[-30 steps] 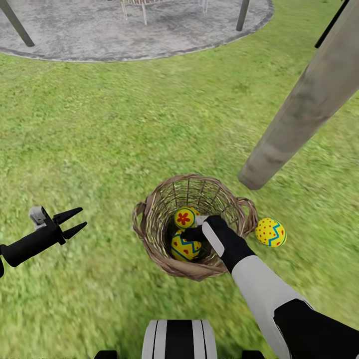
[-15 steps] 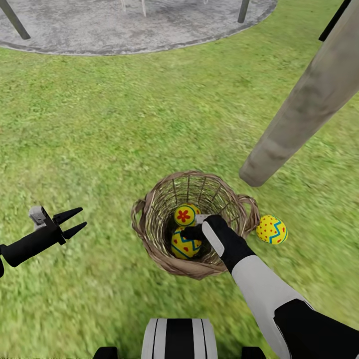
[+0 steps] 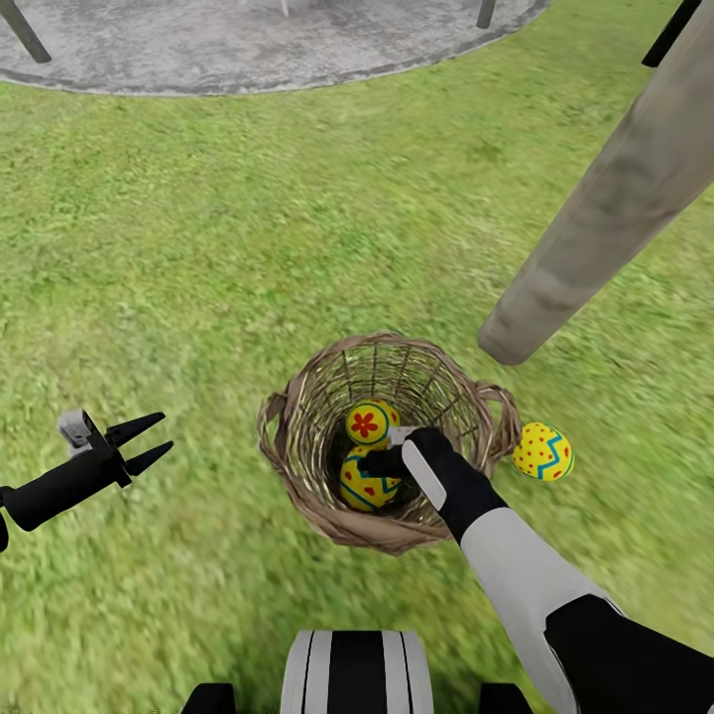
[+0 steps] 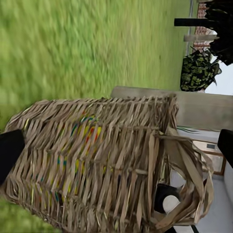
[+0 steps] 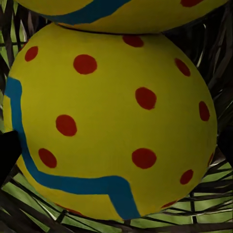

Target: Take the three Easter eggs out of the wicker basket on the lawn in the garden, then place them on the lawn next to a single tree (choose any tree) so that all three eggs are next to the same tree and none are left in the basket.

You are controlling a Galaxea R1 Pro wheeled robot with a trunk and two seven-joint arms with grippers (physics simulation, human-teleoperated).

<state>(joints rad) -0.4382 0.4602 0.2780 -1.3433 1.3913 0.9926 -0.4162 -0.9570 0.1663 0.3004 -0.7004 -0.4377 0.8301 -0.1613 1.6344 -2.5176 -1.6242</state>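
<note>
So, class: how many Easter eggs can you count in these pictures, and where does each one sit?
3. Two eggs lie inside the wicker basket: the flower egg and the zigzag egg by the right gripper. The third egg rests on the lawn beside the basket.

Basket (image 3: pixel 297 466) rough woven twig; eggs (image 3: pixel 542 452) smooth, matt; trunk (image 3: pixel 605 218) smooth.

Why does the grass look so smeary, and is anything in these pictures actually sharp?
Head view: the lawn is a soft, blurry green with no blades, while the wicker basket and the egg beside it look crisp. Left wrist view: the grass is streaked, the basket's weave clearer. Right wrist view: one egg, very close, has sharp dots.
</note>
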